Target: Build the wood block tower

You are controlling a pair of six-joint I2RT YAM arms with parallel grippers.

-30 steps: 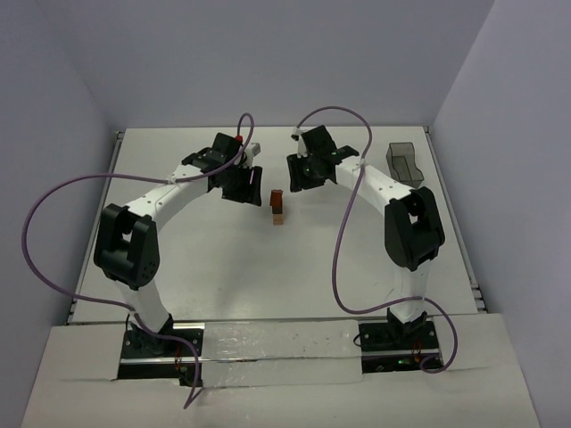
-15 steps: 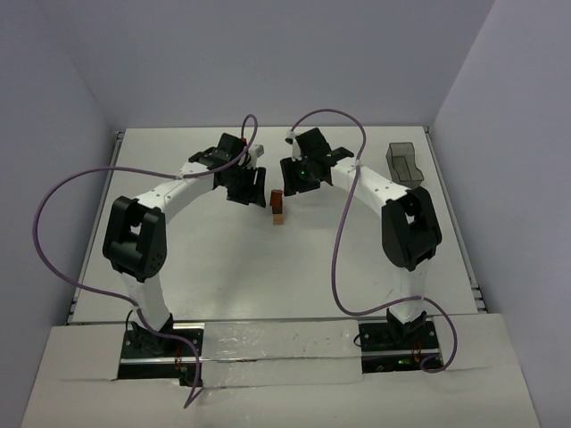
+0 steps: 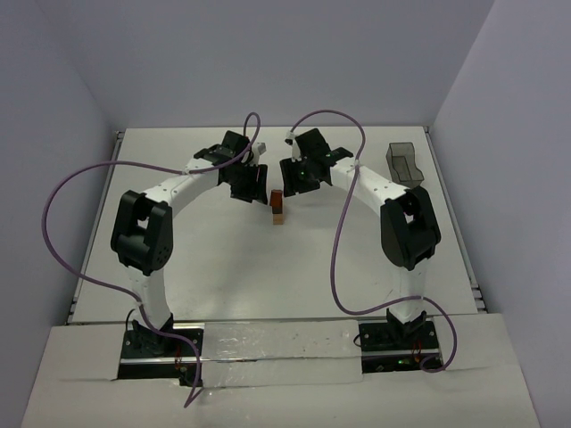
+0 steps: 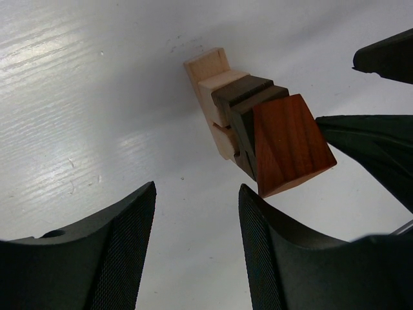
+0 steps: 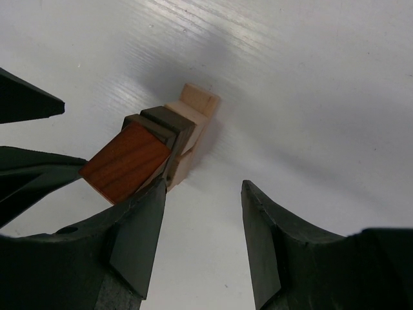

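Note:
The wood block tower point(image 3: 277, 206) stands in the middle of the white table, tan cubes low, dark brown above, a reddish-brown cube on top. It shows in the left wrist view point(image 4: 258, 126) and the right wrist view point(image 5: 155, 145). My left gripper point(image 3: 252, 185) is open and empty just left of the tower; the tower rises past its right finger point(image 4: 277, 252). My right gripper point(image 3: 292, 178) is open and empty just behind and right of the tower, whose top cube sits by its left finger point(image 5: 139, 239).
A grey translucent bin point(image 3: 405, 162) stands at the far right of the table. The other arm's dark fingers show at the edge of each wrist view point(image 4: 381, 148) point(image 5: 32, 168). Purple cables loop over both arms.
My left arm has shifted slightly to the right, bringing its gripper a little closer to the tower. My right gripper has shifted slightly left toward the tower. The tower has not moved.

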